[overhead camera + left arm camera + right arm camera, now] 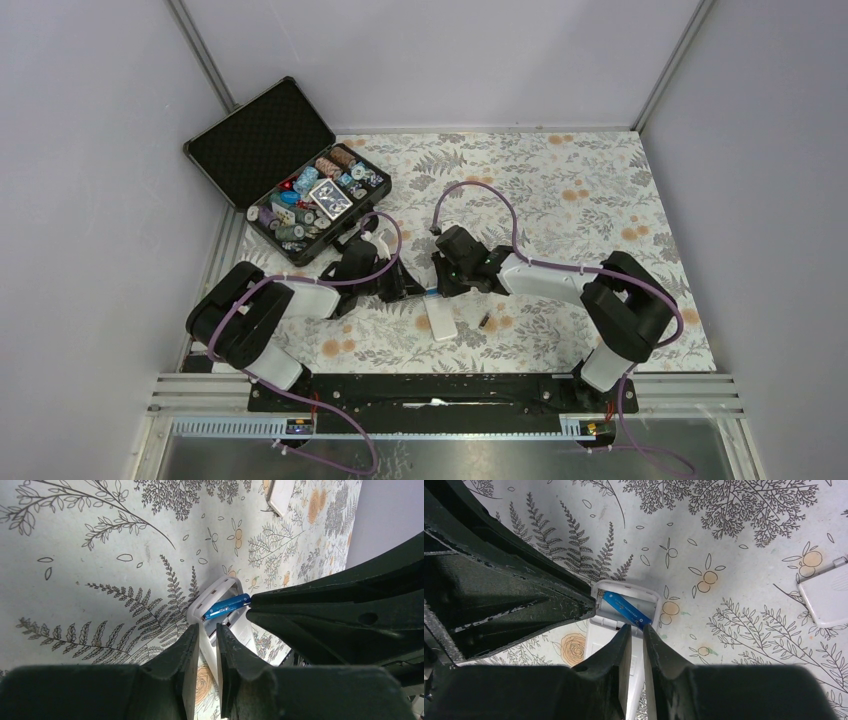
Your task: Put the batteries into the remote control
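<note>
**Left gripper [207,630] clamped on remote control [216,586]**

It grips the handset by one edge, open bay up. The blue battery [227,606] lies slanted in that bay, its end pinched by the right gripper [637,628]. Rightward on the surface [560,190] lie a white cover [440,322], then the dark battery [483,321], loose.

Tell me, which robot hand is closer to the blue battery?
The right hand. Its fingertips pinch one end of the blue battery, which lies tilted in the remote. The left hand is a bit farther, clamping the remote's edge.
</note>
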You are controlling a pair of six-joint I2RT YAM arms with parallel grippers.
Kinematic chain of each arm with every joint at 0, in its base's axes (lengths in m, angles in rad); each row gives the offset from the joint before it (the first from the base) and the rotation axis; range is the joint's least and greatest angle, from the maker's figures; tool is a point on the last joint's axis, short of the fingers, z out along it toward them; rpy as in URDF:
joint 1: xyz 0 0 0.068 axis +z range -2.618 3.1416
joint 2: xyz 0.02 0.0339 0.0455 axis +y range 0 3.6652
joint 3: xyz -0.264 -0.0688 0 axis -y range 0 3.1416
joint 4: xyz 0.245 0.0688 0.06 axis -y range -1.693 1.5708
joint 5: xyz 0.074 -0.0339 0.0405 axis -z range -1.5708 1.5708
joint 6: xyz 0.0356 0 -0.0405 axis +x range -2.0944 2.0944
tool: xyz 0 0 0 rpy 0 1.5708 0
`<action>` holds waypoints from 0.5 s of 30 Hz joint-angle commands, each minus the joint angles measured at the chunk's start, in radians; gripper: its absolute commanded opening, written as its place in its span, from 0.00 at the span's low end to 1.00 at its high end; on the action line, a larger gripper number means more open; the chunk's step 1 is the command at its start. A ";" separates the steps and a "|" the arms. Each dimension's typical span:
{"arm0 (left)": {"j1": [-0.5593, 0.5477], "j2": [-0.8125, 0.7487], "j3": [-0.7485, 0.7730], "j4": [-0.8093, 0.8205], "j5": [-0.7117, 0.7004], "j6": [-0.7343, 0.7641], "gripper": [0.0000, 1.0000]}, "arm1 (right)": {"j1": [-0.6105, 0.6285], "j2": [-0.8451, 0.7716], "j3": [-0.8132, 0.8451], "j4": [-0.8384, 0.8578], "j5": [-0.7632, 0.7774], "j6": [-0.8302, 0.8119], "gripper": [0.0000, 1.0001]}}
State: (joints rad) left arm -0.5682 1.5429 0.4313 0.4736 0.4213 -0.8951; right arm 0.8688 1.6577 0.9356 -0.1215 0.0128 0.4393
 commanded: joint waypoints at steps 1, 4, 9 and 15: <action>0.005 0.008 0.001 0.060 0.025 0.001 0.19 | -0.008 0.015 0.047 0.017 -0.010 0.006 0.21; 0.005 0.012 0.001 0.060 0.024 0.003 0.19 | -0.009 0.021 0.049 0.016 -0.010 0.000 0.20; 0.005 0.018 0.006 0.059 0.025 0.007 0.17 | -0.008 0.027 0.054 0.017 -0.037 -0.008 0.20; 0.005 0.030 0.018 0.049 0.023 0.012 0.16 | -0.008 0.037 0.058 0.016 -0.061 -0.021 0.18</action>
State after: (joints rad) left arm -0.5652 1.5600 0.4316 0.4744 0.4232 -0.8944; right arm 0.8631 1.6752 0.9466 -0.1230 -0.0006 0.4301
